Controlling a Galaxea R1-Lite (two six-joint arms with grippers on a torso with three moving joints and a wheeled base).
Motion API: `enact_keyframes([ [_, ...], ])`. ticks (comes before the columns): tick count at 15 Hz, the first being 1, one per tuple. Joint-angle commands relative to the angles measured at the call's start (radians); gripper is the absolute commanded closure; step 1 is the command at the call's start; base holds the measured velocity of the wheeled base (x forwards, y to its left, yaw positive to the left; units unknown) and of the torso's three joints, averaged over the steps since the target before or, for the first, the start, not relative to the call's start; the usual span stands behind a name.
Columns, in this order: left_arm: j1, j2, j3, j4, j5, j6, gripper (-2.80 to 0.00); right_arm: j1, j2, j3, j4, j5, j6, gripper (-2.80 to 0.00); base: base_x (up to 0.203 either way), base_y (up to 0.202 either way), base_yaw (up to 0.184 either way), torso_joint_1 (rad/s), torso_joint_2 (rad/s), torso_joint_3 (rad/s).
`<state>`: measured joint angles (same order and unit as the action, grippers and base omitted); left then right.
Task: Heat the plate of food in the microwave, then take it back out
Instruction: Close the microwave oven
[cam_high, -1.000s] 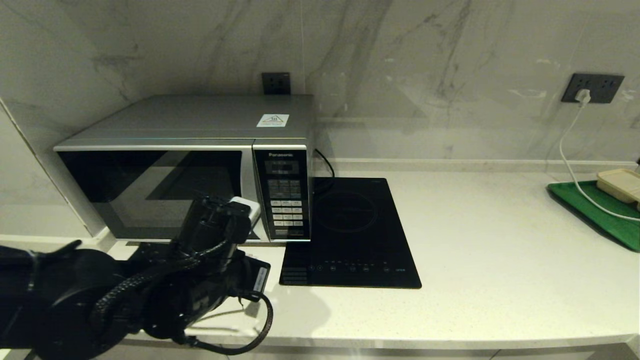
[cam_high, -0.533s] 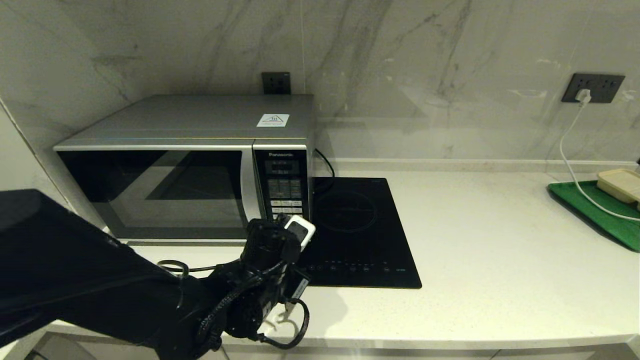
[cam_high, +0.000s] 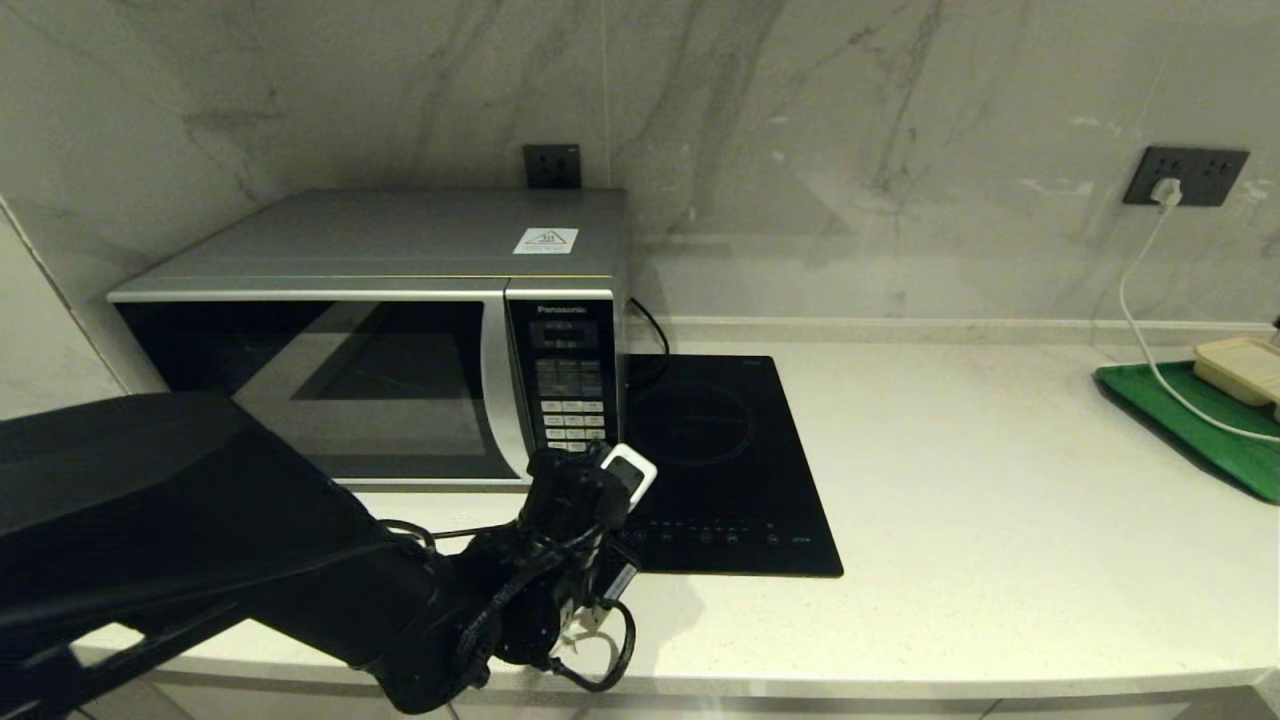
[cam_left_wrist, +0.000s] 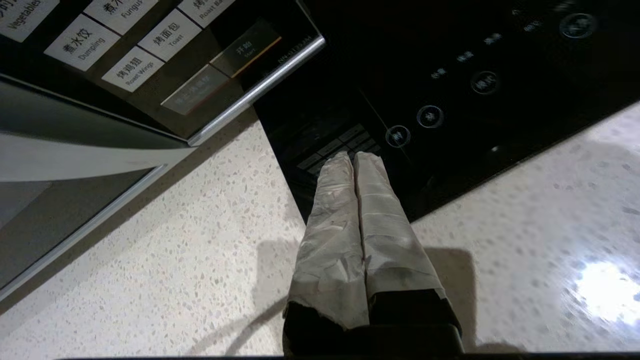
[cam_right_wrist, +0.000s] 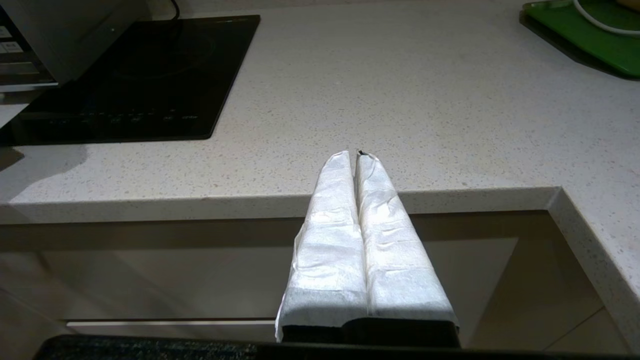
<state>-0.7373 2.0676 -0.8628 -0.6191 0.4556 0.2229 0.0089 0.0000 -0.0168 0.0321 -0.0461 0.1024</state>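
My silver microwave (cam_high: 380, 330) is sitting door-closed beside the black hob (cam_high: 715, 470), while my left gripper (cam_left_wrist: 354, 156), fingers pressed together, is hovering below its keypad.

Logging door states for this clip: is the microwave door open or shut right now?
Shut. In the head view the dark glass door sits flush with the microwave front, level with the keypad panel.
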Motion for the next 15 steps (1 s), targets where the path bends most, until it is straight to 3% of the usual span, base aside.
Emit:
enact_keyframes([
  [1, 0.029, 0.041, -0.032, -0.005, 0.003, 0.007, 0.00, 0.000, 0.000, 0.000, 0.000, 0.000, 0.000, 0.00, 0.000, 0.000, 0.000, 0.000, 0.00, 0.000],
  [5, 0.061, 0.048, -0.051, -0.005, 0.006, 0.030, 0.00, 0.000, 0.000, 0.000, 0.000, 0.000, 0.000, 0.00, 0.000, 0.000, 0.000, 0.000, 0.00, 0.000],
  [15, 0.061, 0.036, -0.060, -0.044, 0.006, 0.031, 0.00, 0.000, 0.000, 0.000, 0.000, 0.000, 0.000, 0.00, 0.000, 0.000, 0.000, 0.000, 0.00, 0.000],
])
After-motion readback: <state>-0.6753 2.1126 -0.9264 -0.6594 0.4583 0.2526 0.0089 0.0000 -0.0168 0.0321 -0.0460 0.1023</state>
